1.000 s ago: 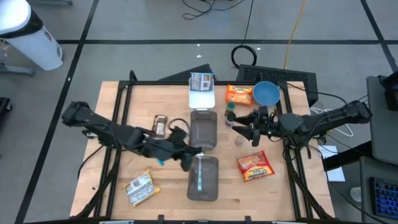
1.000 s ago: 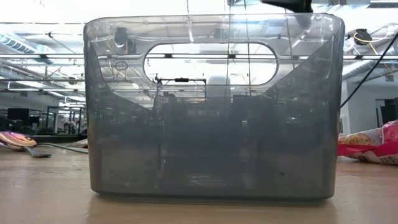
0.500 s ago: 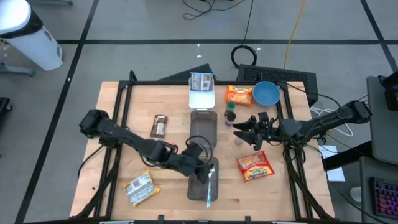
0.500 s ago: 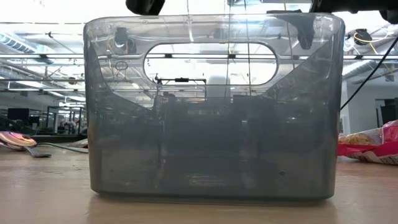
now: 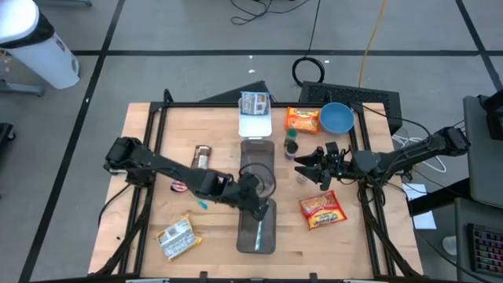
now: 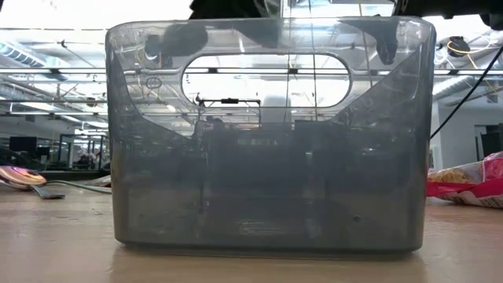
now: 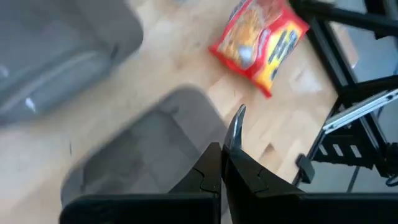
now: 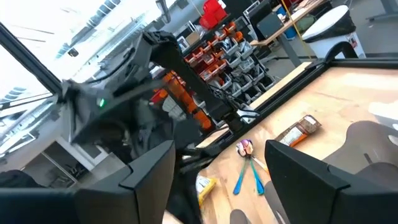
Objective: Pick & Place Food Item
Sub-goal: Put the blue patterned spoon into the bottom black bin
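Left tool (image 5: 259, 206): fingers pressed together with a thin metal utensil (image 7: 235, 127) pinched between the tips; hangs over the near grey bin (image 5: 257, 228), at the rim that meets the far bin.
Left arm: stretched from the tabletop's left side across to the middle.
Right tool (image 5: 302, 163): fingers apart, nothing between them; held above the tabletop (image 5: 157, 153) just right of the far grey bin (image 5: 257, 159), near a small dark bottle (image 5: 291, 146).
Right arm: reaches in from the right edge, roughly level.
Red noodle packet (image 5: 321, 210): flat on the tabletop right of the near bin, well apart from both tools; red and yellow in the left wrist view (image 7: 258, 40).
Orange snack packet (image 5: 302, 119): at the far side, just beside a blue bowl (image 5: 336, 118).
White tray (image 5: 255, 122): at the far end of the bins, a small printed packet (image 5: 255, 102) at its far edge.
Brown bar (image 5: 202, 158): on the tabletop left of the far bin.
Yellow packet (image 5: 176, 237): near the front left corner.
Spoons (image 8: 245, 151): with blue utensils on the wood, in the right wrist view beside the brown bar.
Low view: grey see-through bin (image 6: 267, 134) fills the picture; red packet (image 6: 471, 182) at the right edge, spoon (image 6: 27, 178) at the left.
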Available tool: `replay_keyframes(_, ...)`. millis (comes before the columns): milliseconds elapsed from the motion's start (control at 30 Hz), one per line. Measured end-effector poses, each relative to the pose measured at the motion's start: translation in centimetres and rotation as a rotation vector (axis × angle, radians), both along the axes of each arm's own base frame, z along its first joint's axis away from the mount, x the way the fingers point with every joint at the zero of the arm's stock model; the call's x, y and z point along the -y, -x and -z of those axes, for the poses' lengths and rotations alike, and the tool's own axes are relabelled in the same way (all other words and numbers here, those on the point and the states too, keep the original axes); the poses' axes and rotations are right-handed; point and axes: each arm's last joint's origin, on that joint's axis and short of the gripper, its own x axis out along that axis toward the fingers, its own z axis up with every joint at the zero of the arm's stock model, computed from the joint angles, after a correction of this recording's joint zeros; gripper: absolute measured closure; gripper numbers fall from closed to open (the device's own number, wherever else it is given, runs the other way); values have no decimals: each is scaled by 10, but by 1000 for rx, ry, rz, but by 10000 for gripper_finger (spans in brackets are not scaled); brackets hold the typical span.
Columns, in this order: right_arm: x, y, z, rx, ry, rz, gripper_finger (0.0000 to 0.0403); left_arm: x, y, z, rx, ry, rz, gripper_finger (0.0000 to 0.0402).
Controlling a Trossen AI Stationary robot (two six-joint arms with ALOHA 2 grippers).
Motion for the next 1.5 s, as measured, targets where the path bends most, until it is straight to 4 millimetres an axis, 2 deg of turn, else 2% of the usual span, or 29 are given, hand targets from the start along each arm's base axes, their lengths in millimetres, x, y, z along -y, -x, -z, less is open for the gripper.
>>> replay_keyframes(233, -4, 1, 1, -5, 1, -19, 161, -18, 3, 7, -113, -36, 78, 398)
replay_keyframes(600, -2, 1, 3, -31, 22, 41, 161, -16, 3, 11, -137, -35, 131, 398)
replay_keyframes(767, -1, 1, 3, -33, 26, 66, 161, -21, -5, 21, -148, -33, 172, 398)
replay_keyframes(1067, 0, 1, 3, -37, 32, 87, 161, -32, -9, 22, -140, -26, 213, 398)
replay_keyframes(1500, 3, 1, 3, -49, 64, 157, 161, -20, -17, 42, -193, -3, 270, 398)
